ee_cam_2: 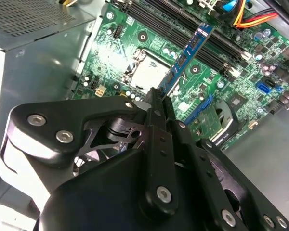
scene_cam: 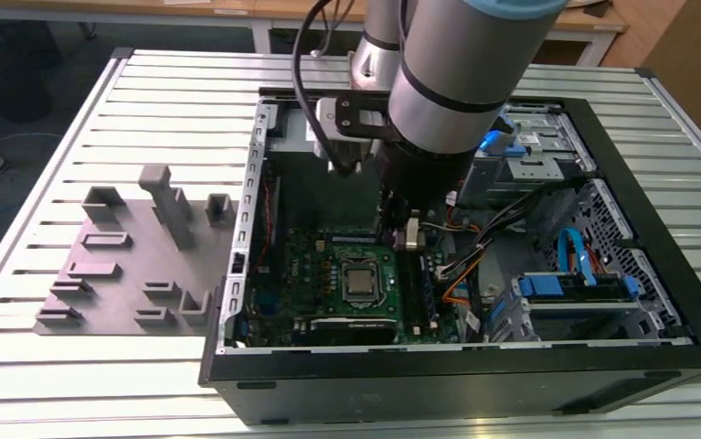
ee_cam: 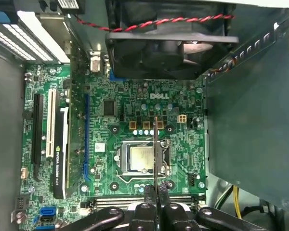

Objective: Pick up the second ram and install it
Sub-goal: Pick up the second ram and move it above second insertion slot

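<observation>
The second ram (ee_cam_2: 185, 57) is a thin green-blue stick pinched at one end by my gripper (ee_cam_2: 160, 100), which is shut on it. In the first wrist view the ram (ee_cam: 155, 144) shows edge-on as a narrow line rising from the gripper (ee_cam: 155, 193) over the processor socket (ee_cam: 140, 159). In the exterior view the gripper (scene_cam: 408, 238) hangs inside the open computer case (scene_cam: 642, 361), just above the green motherboard (scene_cam: 313, 265) and close to the dark memory slots (scene_cam: 419, 288). The memory slots (ee_cam_2: 216, 50) run beside the held stick, which is tilted and apart from them.
A black fan (ee_cam: 168, 43) and a red-black wire sit at one end of the board. A graphics card (ee_cam: 62, 144) stands along the expansion slots. Orange cables (ee_cam_2: 250, 19) and the drive cage (scene_cam: 569, 293) crowd the exterior view's right. A grey fixture plate (scene_cam: 131, 265) lies on the table's left.
</observation>
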Action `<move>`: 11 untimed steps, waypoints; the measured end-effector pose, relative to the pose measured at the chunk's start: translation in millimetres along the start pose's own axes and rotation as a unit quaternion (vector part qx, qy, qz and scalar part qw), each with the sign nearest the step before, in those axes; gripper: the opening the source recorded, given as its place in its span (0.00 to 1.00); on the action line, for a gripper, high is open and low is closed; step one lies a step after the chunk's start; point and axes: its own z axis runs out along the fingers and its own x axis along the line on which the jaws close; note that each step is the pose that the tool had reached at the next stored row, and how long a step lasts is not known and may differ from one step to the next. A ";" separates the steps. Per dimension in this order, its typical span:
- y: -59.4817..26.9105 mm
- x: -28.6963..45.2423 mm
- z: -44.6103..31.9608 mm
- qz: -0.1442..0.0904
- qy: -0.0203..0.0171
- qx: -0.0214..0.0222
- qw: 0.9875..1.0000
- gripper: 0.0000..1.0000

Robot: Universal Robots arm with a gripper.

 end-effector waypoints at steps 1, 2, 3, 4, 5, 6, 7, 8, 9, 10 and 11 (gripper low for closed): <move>-0.2 0.5 1.9 0.000 0.000 0.000 1.000 0.11; -0.3 0.8 3.6 0.000 0.000 0.000 1.000 0.11; -0.4 0.9 4.1 0.000 0.000 0.000 1.000 0.11; -0.4 0.9 4.0 0.000 0.000 0.000 1.000 0.11; -0.4 0.9 4.0 0.000 0.000 0.000 1.000 0.11; -0.4 0.9 4.1 0.000 0.000 0.000 1.000 0.11; -0.4 0.9 4.1 0.000 0.000 0.000 1.000 0.11; -0.4 0.9 4.1 0.000 0.000 0.000 1.000 0.11; -0.4 0.9 4.0 0.000 0.000 0.000 1.000 0.11; -0.4 0.9 4.1 0.000 0.000 0.000 1.000 0.11; -0.4 0.9 4.1 0.000 0.000 0.000 1.000 0.11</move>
